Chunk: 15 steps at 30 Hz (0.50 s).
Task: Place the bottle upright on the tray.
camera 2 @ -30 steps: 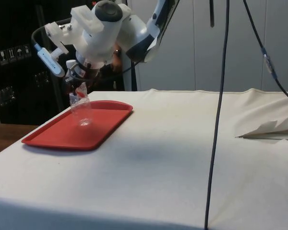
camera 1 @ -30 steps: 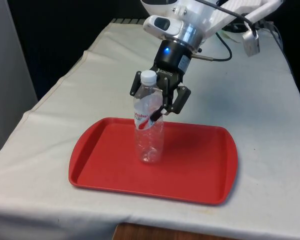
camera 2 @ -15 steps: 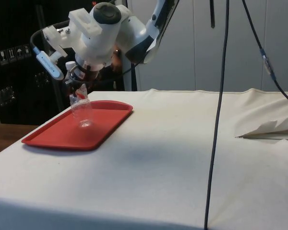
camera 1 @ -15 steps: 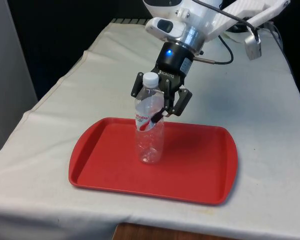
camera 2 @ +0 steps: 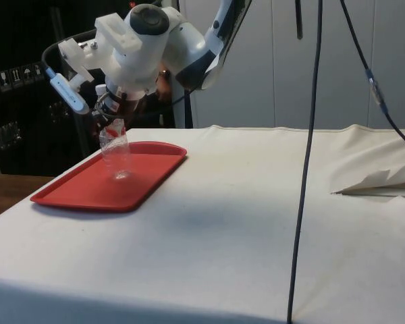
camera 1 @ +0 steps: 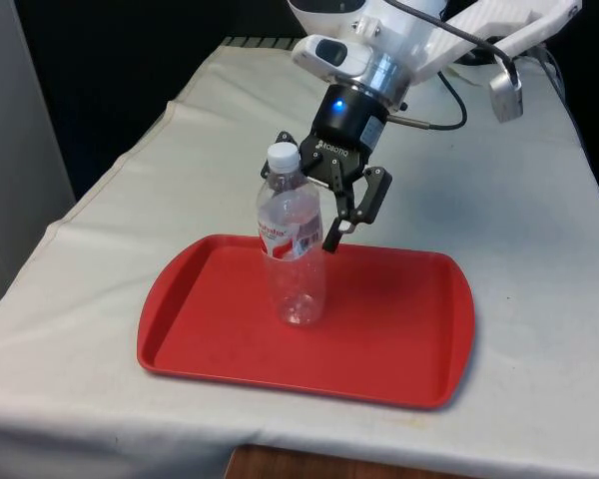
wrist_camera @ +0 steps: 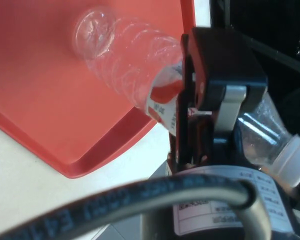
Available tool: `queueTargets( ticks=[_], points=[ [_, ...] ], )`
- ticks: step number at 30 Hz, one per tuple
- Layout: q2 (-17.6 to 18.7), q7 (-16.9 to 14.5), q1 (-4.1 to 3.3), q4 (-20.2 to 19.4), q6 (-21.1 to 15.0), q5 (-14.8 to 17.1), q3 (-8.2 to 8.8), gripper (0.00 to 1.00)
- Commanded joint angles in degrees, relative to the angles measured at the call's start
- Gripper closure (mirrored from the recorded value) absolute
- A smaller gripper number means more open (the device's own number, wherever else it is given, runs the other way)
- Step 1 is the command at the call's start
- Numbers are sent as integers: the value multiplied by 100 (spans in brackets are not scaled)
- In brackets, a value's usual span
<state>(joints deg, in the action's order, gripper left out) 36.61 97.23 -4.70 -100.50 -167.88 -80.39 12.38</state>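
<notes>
Bottle (camera 1: 293, 244) stands tilted on your red tray (camera 1: 399, 339), the spread gripper (camera 1: 314, 200) just beside its neck.

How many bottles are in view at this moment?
1. The clear bottle stands on the red tray, leaning a little toward the front view's left, with the open tool right beside its upper part. Nothing in view could hide another.

front: across table, elevated | side: low, from table's edge | wrist: close | shared: tray (camera 1: 399, 329), bottle (camera 1: 293, 244)
</notes>
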Motion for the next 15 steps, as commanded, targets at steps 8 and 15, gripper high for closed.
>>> queueTargets(
  ticks=[8,15],
  points=[
    [0,-6,0,0,-11,0,-6,0],
    [-46,-17,0,-17,23,11,-6,0]
  ],
)
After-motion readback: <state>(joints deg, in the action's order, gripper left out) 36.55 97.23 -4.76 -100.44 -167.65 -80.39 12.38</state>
